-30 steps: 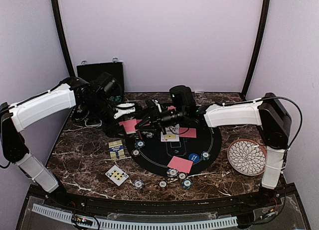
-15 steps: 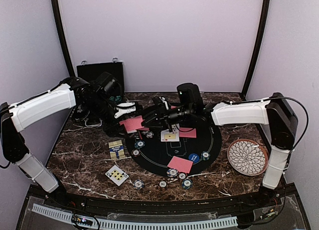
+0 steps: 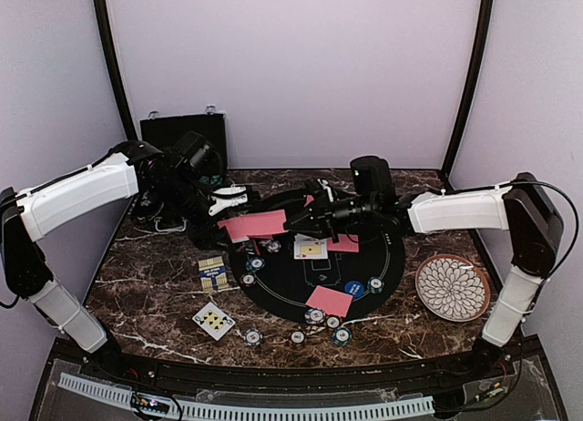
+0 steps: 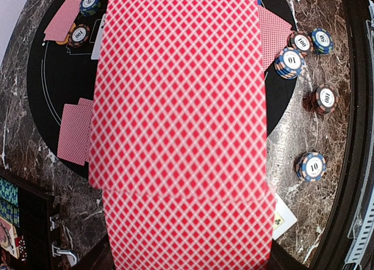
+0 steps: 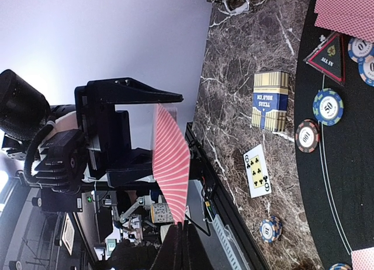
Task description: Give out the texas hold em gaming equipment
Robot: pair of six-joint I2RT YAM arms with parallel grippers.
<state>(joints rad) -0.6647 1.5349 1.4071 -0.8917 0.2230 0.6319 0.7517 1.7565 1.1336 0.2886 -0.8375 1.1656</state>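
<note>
My left gripper [image 3: 230, 202] is shut on a deck of red-backed playing cards [image 3: 234, 230], held above the table's left side. My right gripper [image 3: 298, 222] is shut on the far end of the top card [image 3: 267, 222], which juts off the deck over the black round mat [image 3: 387, 261]. In the left wrist view the card [image 4: 175, 94] overlaps the deck [image 4: 187, 229] and hides the fingers. In the right wrist view the card [image 5: 172, 159] stands edge-on in my closed right gripper [image 5: 187, 230]. Chips [image 3: 252, 336] and face-down cards [image 3: 330, 301] lie about the mat.
A white petal plate [image 3: 452, 287] sits at the right. A black case [image 3: 182, 134] stands at the back left. A card box [image 3: 212, 273] and a face-up six of clubs [image 3: 214, 320] lie left of the mat. A red-edged triangle marker [image 5: 327, 58] lies at the mat's left edge.
My right gripper has drawn back to the right, sliding the top card partway off the deck. The left arm has stayed where it was.
</note>
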